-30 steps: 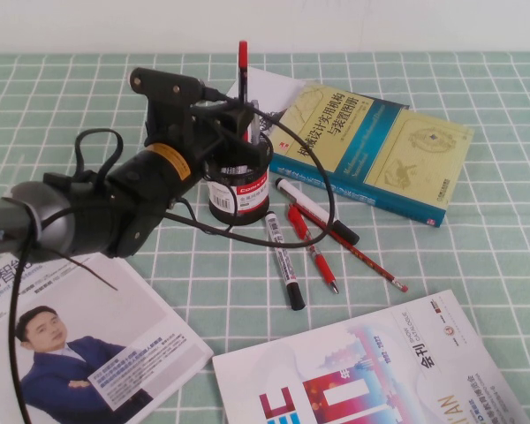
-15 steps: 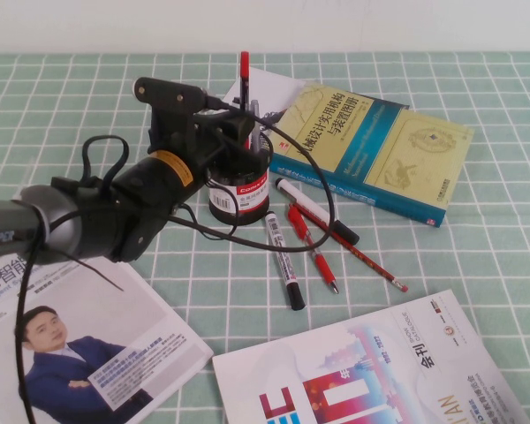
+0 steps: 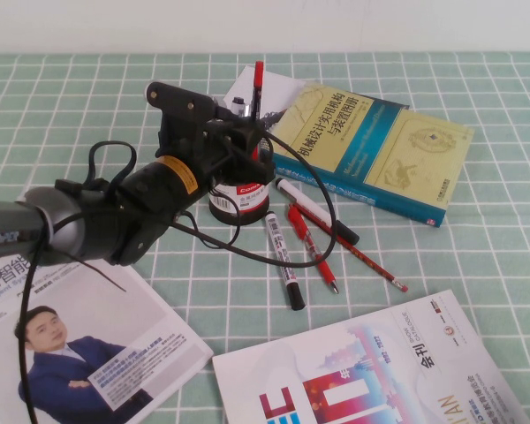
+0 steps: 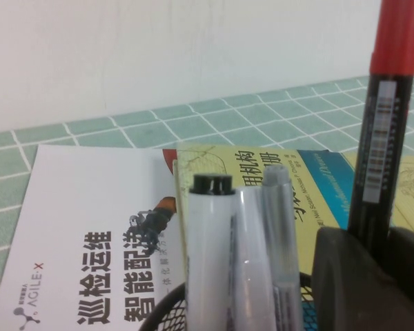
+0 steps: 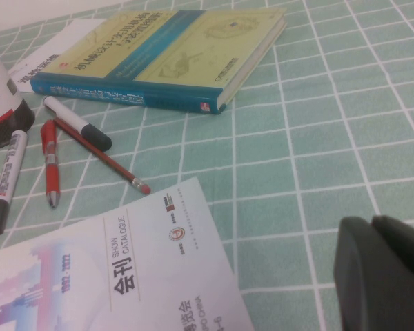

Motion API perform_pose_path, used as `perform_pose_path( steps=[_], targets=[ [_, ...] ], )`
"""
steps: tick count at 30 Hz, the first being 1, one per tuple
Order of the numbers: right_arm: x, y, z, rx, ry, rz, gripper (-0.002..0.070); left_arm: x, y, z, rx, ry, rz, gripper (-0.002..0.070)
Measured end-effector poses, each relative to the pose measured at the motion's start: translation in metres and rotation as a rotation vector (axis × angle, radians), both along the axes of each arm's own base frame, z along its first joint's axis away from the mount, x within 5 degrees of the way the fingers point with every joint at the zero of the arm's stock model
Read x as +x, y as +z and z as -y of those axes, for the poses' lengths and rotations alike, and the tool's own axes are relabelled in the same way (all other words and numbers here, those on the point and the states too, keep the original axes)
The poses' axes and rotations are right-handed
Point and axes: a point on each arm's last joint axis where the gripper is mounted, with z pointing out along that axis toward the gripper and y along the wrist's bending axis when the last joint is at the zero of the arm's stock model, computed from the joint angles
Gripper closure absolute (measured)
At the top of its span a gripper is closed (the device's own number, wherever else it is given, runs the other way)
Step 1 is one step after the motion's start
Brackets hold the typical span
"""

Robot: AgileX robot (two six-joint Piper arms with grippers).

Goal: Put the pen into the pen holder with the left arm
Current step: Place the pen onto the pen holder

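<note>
Pen (image 3: pixel 257 84) stands nearly upright over the holder (image 3: pixel 239 199), red cap up, its black barrel clamped in the left hand (image 3: pixel 252 141); half a second ago it stood a little further left and straighter, and now its top has shifted right and leans slightly that way. Whether its lower end is already inside the mesh cup cannot be told, since the hand hides it. In the left wrist view the pen (image 4: pixel 383 131) rises from between the dark fingers (image 4: pixel 348 276), just beside a white marker (image 4: pixel 210 255) and a clear grey pen (image 4: pixel 279 234) that already stand in the holder (image 4: pixel 159 321).

The left arm (image 3: pixel 115 212) has moved a little to the right and forward since the earlier picture, its cable loop swinging lower across the holder's label.

On the tabletop (image 3: pixel 442 256), just right of the holder, lie a grey-and-black marker (image 3: pixel 283 258), a red pen (image 3: pixel 311 247), a white marker (image 3: pixel 315 209) and a red pencil (image 3: pixel 362 254), none of them moved. A yellow-and-blue book (image 3: pixel 380 146) lies behind them, a white leaflet (image 3: pixel 269 88) behind the holder.

The right hand (image 5: pixel 383 272) shows only in its own wrist view, low over the tabletop near a catalogue (image 5: pixel 124 276); it is shut and empty.
</note>
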Motion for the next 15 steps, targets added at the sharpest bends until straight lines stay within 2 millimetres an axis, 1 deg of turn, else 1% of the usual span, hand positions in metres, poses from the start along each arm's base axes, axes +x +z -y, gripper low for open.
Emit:
perform_pose_path(
  steps=[4, 7, 9, 15],
  targets=[
    [0.0, 0.0, 0.0, 0.0, 0.0, 0.0, 0.0696, 0.0, 0.0001, 0.0, -0.001, 0.0, 0.001, 0.0613],
    [0.0, 0.0, 0.0, 0.0, 0.0, 0.0, 0.0696, 0.0, 0.0001, 0.0, -0.001, 0.0, 0.001, 0.0592],
    [0.0, 0.0, 0.0, 0.0, 0.0, 0.0, 0.0696, 0.0, 0.0001, 0.0001, -0.001, -0.001, 0.001, 0.0565],
    [0.0, 0.0, 0.0, 0.0, 0.0, 0.0, 0.0696, -0.0001, 0.0001, 0.0001, 0.0, -0.002, 0.002, 0.0454]
  ],
)
